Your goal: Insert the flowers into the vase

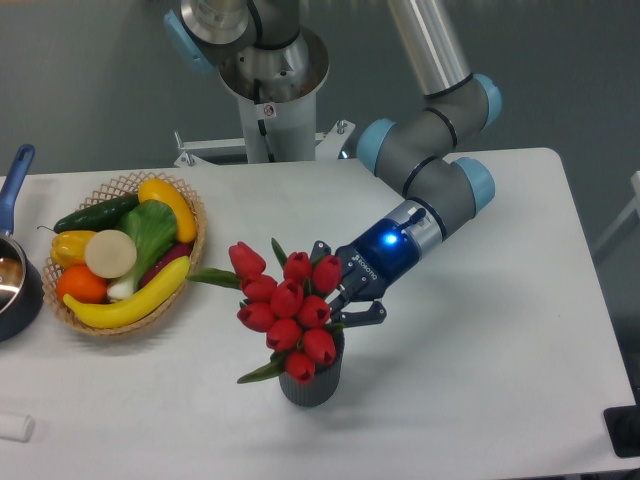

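The flowers (285, 312), a bunch of red tulip buds with green leaves, stand with their stems in the vase (312, 385), a small dark grey ribbed cylinder near the table's front middle. The bunch leans up and to the left and hides the vase's mouth. My gripper (342, 286) comes in from the upper right and sits right at the right side of the buds. Its two fingers stand apart, one above at the top buds and one below near the vase's rim. It looks open, with nothing clamped between the fingers.
A wicker basket (192, 262) with fruit and vegetables stands at the left. A dark pot with a blue handle (15, 290) is at the far left edge. A small white object (14, 427) lies at the front left. The robot base (270, 90) is at the back.
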Robot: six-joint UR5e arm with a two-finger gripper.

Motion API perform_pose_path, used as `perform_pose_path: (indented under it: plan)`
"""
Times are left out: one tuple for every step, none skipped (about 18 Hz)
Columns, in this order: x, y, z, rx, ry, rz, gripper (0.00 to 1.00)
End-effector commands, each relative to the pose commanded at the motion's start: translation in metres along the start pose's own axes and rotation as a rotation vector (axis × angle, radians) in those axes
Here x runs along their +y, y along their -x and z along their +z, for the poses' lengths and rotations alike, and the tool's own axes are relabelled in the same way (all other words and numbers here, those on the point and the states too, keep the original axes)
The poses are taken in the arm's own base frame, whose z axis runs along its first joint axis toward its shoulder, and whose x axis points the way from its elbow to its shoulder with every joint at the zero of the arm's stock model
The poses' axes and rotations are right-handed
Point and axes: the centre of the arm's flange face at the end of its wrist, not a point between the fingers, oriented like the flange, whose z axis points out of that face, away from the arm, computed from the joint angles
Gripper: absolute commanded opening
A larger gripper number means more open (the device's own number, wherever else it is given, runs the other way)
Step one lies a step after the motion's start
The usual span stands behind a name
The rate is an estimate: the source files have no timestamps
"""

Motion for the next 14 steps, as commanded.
perform_pose_path:
  plan:
    - [0.0051,0.0014,0.0002,0.0,0.0,-0.008,0.27]
    - [0.0069,0.0019,0.0002,0.0,0.0,-0.002,0.28]
    - [0.0095,0.0029,-0.0006,-0.001,0.0,0.003,0.31]
    - [0.0095,0.0037,-0.0023,-0.004,0.0,0.006,0.34]
    - [0.0097,0.0046,-0.0032,-0.006,-0.001,0.006,0.4]
    - [0.0079,0.0057,-0.0033,-0.006,-0.001,0.01,0.48]
    - [0.0079,0.0057,-0.0033,-0.006,-0.001,0.012,0.5]
    - [0.0071,0.0061,-0.0033,-0.006,-0.002,0.018,0.56]
    - [0.0067,0.0065,-0.0033,-0.006,-0.001,0.039,0.65]
    - [0.0067,0.0068,-0.0042,-0.007,-0.001,0.056,0.68]
    - [0.0067,0.0068,-0.0042,-0.007,-0.001,0.066,0.73]
    - [0.0061,0.0072,-0.0042,-0.007,-0.001,0.07,0.77]
    - [0.0054,0.0076,-0.0042,-0.007,-0.001,0.076,0.84]
    - [0.0028,0.0088,-0.0052,-0.009,-0.001,0.095,0.94]
